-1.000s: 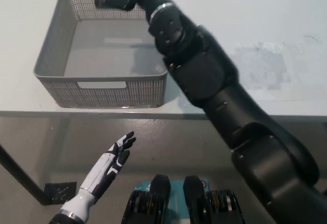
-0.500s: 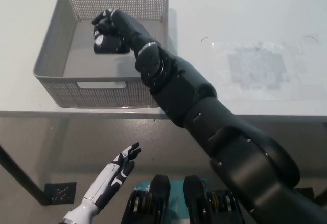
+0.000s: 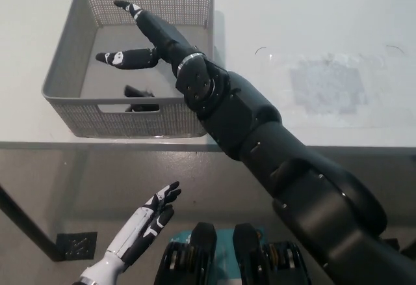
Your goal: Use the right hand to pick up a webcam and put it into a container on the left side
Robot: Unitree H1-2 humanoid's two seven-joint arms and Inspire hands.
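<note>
My black right hand [image 3: 140,38] is spread open over the inside of the grey mesh basket [image 3: 65,64] on the left of the table, holding nothing. Below it, a small black webcam [image 3: 139,94] lies on the basket floor near the front wall, partly hidden by that wall. My white left hand [image 3: 148,218] rests open below the table edge at the lower left.
The white table [image 3: 312,25] stretches to the right of the basket, with a scuffed greyish patch [image 3: 325,86] on it. The table's front edge runs across the middle of the picture.
The right hand came down into the basket while shut on the webcam, then opened; the webcam now lies on the basket floor. The left hand shifted slightly to the right.
</note>
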